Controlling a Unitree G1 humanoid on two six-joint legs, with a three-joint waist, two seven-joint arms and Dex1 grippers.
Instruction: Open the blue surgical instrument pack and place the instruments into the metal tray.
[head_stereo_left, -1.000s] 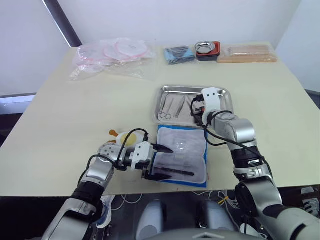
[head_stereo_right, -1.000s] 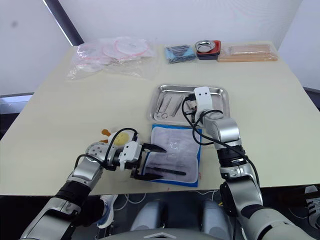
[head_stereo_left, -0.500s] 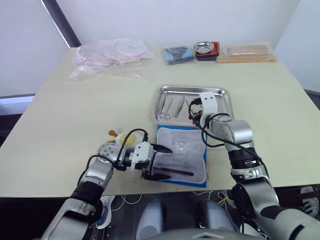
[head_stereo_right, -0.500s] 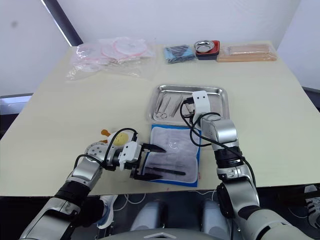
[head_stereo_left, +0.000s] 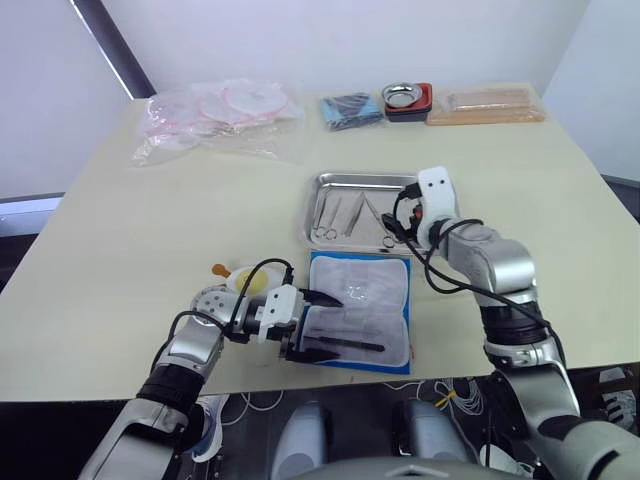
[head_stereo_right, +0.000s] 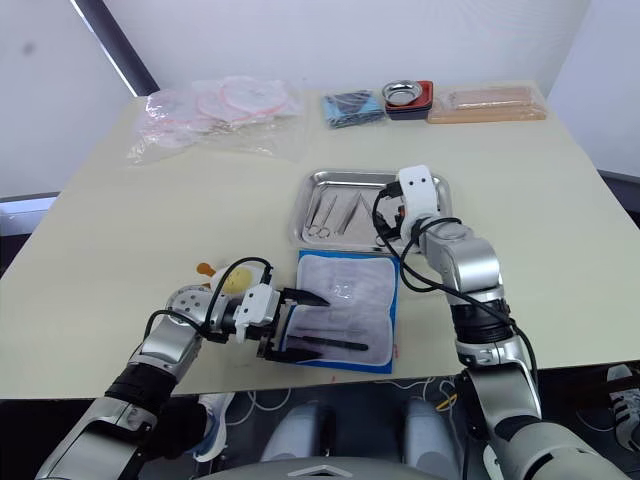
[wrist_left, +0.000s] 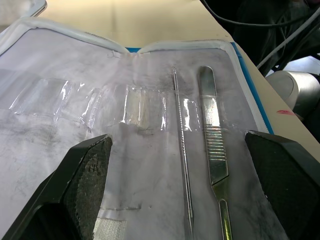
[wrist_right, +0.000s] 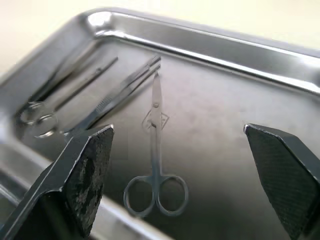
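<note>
Left gripper: black fingers spread wide, low at frame centre-bottom, over the near left edge of the opened bright-blue surgical instrument pack with pale lining. A flat silver handle and a thin probe lay in the lining between the fingers.

Right gripper: fingers spread, hovering above the shallow rectangular steel tray at frame centre, just beyond the pack's far edge. Small ring-handled scissors, forceps and further instruments lay inside; the tray's right half stood bare.
</note>
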